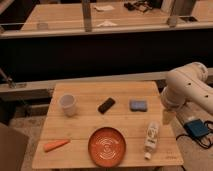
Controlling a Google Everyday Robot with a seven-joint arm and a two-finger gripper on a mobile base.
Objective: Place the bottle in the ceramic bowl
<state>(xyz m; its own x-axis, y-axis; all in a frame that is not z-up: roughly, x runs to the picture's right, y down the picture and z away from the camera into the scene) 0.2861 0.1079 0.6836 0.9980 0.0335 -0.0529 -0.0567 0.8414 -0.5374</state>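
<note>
By the right edge of the wooden table (85, 125), my gripper (168, 117) hung just beyond the slender white plastic bottle (151, 136) lying there; grip state: couldn't tell.

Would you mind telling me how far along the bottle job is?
Done: nothing yet; the bottle lies on the table beside the ceramic bowl, which holds nothing. In hand: the tool hangs at the table's edge near the bottle, apart from it. Left: grasp, lift, place in the bowl.
</note>
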